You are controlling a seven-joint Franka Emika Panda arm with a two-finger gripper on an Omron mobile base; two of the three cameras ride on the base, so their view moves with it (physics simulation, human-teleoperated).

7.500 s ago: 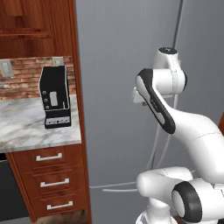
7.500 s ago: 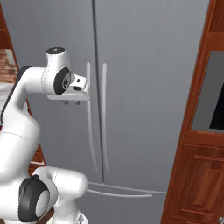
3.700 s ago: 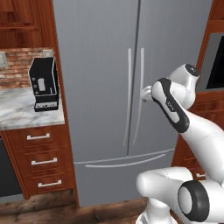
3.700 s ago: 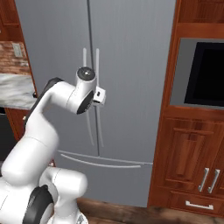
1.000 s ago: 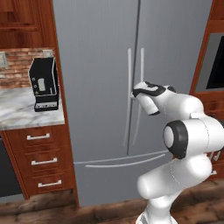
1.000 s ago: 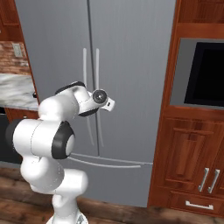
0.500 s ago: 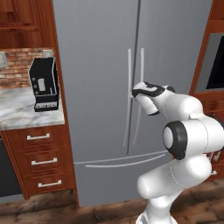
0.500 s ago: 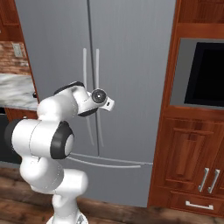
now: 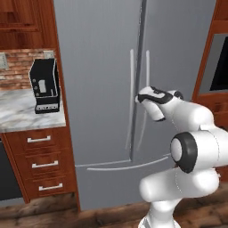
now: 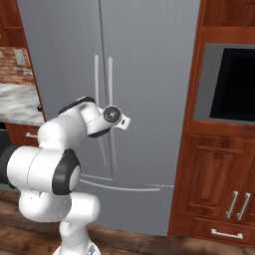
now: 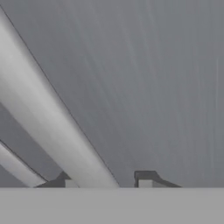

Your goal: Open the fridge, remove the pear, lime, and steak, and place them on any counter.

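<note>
From the left base view, the fridge (image 9: pixel 102 67) stands tall and grey with the left door shut and the right door slightly ajar, and the arm reaches in from the right with the gripper (image 9: pixel 139 99) up against the right door's handle (image 9: pixel 145 98), about halfway down it. The left door's handle (image 9: pixel 130 98) runs just to the left of that one. Left of the fridge, the marble counter (image 9: pixel 22 120) carries a black coffee machine (image 9: pixel 44 85) near the fridge's side, with wood drawers (image 9: pixel 38 164) beneath.

Over to the right base view: the gripper (image 10: pixel 124 122) sits on the fridge (image 10: pixel 149 74) front at the pair of handles, the hand pointing at the right door, though the fingers are too small here to read. To the right of the fridge, a dark oven window (image 10: pixel 231 87) is set in wood cabinets (image 10: pixel 219 184). A strip of counter (image 10: pixel 17 107) shows to the fridge's left.

Hand view now, right up close: the pale handle (image 11: pixel 57 127) runs diagonally across the grey door, and it passes between the two finger tips (image 11: pixel 144 178), which are open around it, one on each side. The pear, lime and steak are behind those doors, unseen.
</note>
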